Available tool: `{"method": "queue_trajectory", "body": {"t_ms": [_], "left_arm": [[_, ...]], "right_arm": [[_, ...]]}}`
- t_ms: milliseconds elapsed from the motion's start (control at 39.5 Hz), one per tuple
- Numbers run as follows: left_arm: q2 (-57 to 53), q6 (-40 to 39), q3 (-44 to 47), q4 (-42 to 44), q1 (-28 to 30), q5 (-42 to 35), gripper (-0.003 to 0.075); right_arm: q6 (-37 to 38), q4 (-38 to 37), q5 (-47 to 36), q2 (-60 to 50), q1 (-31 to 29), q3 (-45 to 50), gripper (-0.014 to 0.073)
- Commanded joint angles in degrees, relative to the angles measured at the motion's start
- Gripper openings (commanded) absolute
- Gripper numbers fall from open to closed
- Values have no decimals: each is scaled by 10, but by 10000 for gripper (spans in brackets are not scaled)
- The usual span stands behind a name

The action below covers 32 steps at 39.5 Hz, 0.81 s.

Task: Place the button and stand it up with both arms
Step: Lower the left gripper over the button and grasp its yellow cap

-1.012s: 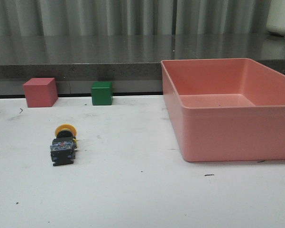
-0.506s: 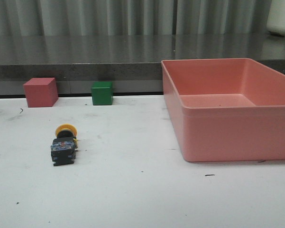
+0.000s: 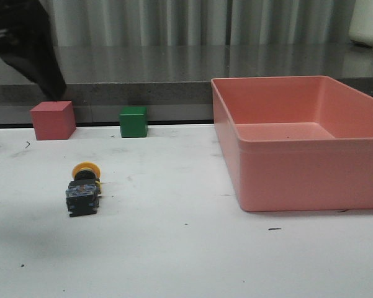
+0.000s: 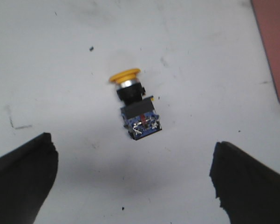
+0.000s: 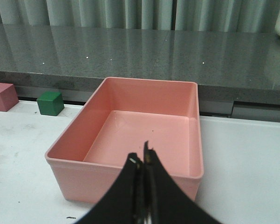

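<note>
The button (image 3: 84,188) lies on its side on the white table at the left, yellow cap pointing away from me, bluish base block toward me. In the left wrist view the button (image 4: 134,108) lies between and beyond my wide-open left gripper (image 4: 133,175), whose dark fingers (image 4: 21,179) show at both lower corners, well above the table. A part of the left arm (image 3: 28,46) shows at the top left of the front view. My right gripper (image 5: 143,161) is shut and empty, held in front of the pink bin; it does not show in the front view.
A large pink bin (image 3: 279,180) stands on the right of the table, also in the right wrist view (image 5: 126,161). A pink cube (image 3: 52,120) and a green cube (image 3: 133,121) stand at the table's far edge. A grey ledge runs behind.
The left arm has come into the front view at the top left. The button, cubes and bin have not moved.
</note>
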Motion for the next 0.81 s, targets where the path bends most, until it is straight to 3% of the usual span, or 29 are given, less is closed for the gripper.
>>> {"method": "queue_trajectory", "body": {"t_ms": [0, 152, 405, 784], "left_arm": [[42, -4, -72, -20, -5, 58, 640], [143, -9, -149, -24, -5, 118, 640], [268, -51, -252, -24, -5, 148, 639], [370, -63, -349, -24, -5, 193, 638]], "right_arm": [[-6, -5, -51, 6, -4, -15, -70], [-6, -5, -51, 6, -4, -15, -70], [-6, -5, -51, 6, -4, -15, -70], [-6, -5, -51, 6, -4, -15, -70]]}}
